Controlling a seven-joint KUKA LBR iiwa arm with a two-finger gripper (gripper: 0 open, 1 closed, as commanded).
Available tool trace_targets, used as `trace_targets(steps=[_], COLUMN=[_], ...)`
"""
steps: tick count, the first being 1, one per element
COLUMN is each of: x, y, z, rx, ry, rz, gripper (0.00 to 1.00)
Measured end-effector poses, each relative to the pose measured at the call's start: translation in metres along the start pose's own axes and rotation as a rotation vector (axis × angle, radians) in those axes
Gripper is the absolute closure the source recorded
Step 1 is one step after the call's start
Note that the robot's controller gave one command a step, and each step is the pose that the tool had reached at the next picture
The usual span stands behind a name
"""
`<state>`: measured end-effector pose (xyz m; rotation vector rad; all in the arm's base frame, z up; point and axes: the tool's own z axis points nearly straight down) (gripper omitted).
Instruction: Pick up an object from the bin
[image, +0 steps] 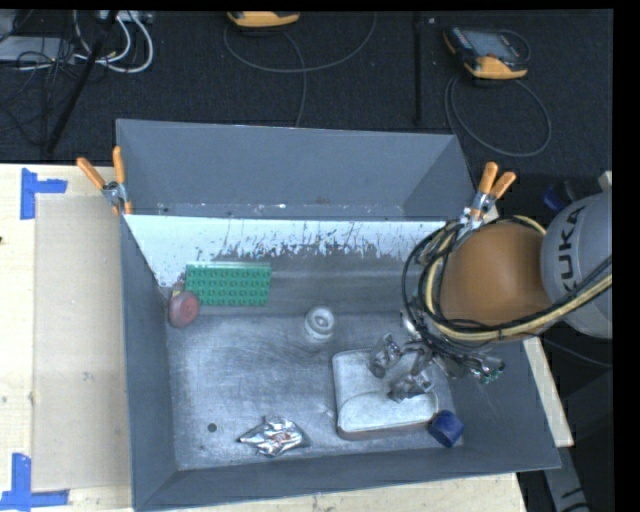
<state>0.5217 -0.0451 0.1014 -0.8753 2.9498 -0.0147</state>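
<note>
Grey bin (230, 370), dark floor behind. Hand (402, 378) low over pale grey slab (372, 412) at lower right, blue bit (446, 428) just beside. Can't tell how open, or holding anything.

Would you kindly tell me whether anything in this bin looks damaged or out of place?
Only slightly: the silvery wrapper near the front of the bin is crumpled, and the back wall carries dark streaky scuffs. Nothing else stands out.
</note>
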Motion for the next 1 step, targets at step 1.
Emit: trace_targets(steps=[1], x=[-0.0047], y=[-0.0005], z=[-0.0332], rx=[-0.026], ry=[0.054], rz=[0.001], gripper=[1.00])
